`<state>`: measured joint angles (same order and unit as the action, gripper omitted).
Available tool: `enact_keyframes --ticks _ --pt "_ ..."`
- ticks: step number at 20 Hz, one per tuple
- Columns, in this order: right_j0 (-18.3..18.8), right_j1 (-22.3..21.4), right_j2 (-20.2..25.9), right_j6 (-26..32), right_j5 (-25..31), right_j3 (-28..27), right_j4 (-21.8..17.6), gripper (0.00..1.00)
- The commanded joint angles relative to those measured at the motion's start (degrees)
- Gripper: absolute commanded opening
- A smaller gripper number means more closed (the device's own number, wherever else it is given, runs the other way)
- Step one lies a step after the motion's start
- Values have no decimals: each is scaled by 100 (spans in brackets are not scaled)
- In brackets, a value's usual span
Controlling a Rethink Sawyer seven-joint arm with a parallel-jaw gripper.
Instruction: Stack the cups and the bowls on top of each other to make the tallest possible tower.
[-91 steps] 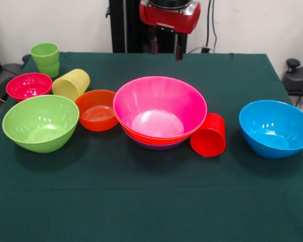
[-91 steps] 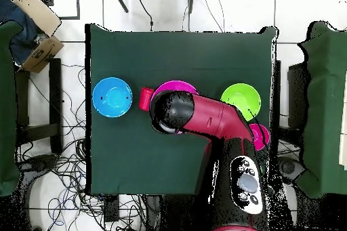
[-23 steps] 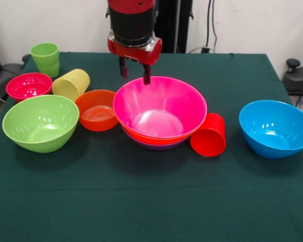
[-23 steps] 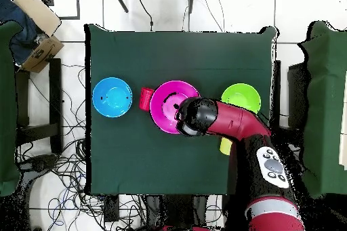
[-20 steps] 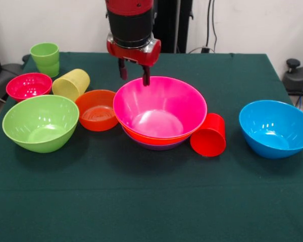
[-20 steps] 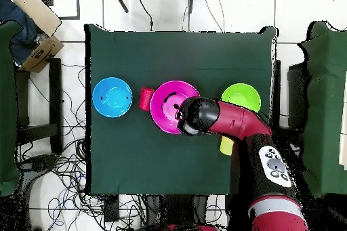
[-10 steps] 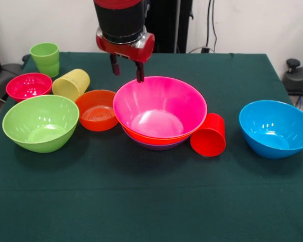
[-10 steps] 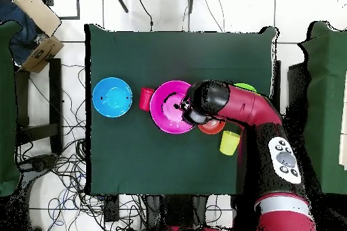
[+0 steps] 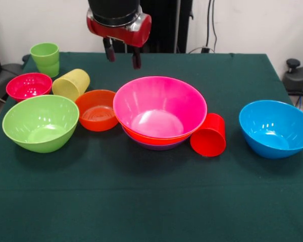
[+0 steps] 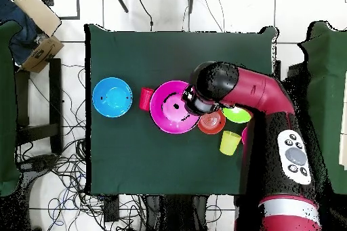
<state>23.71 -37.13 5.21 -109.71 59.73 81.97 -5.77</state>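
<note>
Tower [image 9: 160,113] at frame centre holds three nested bowls, pink on top; lime bowl [image 9: 40,122] lower left, blue bowl [image 9: 276,128] and cups remain on worktop [image 9: 151,201]; claw [image 9: 122,54] hangs open, empty, upper centre.

From my front feed the scene is evenly and brightly lit, the light falling from above. Soft, short shadows sit on the worktop [image 9: 151,201] under the pink bowl [image 9: 160,108], the blue bowl [image 9: 275,128] and the lime-green bowl [image 9: 40,122], none with a hard edge. The glossy plastic throws small white highlights: a broad pale sheen in the pink bowl's bottom, specks inside the blue one (the cloth itself gives no glare). Focus holds across the whole worktop; only the end effector [image 9: 122,56] looks slightly soft. My overhead feed is flatter and brighter, the white floor nearly washed out, colours strongly saturated, shadows barely showing.
</note>
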Motion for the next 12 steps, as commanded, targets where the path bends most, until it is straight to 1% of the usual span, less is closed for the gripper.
enact_keyframes --ticks 1,7,8,12 --pt "-118 204 595 737 322 -536 -367 100" --pt "136 499 695 1077 -12 -617 -459 100" --pt "197 451 710 1156 -43 -552 -472 100" --pt "351 605 792 1263 -212 -544 -548 100"
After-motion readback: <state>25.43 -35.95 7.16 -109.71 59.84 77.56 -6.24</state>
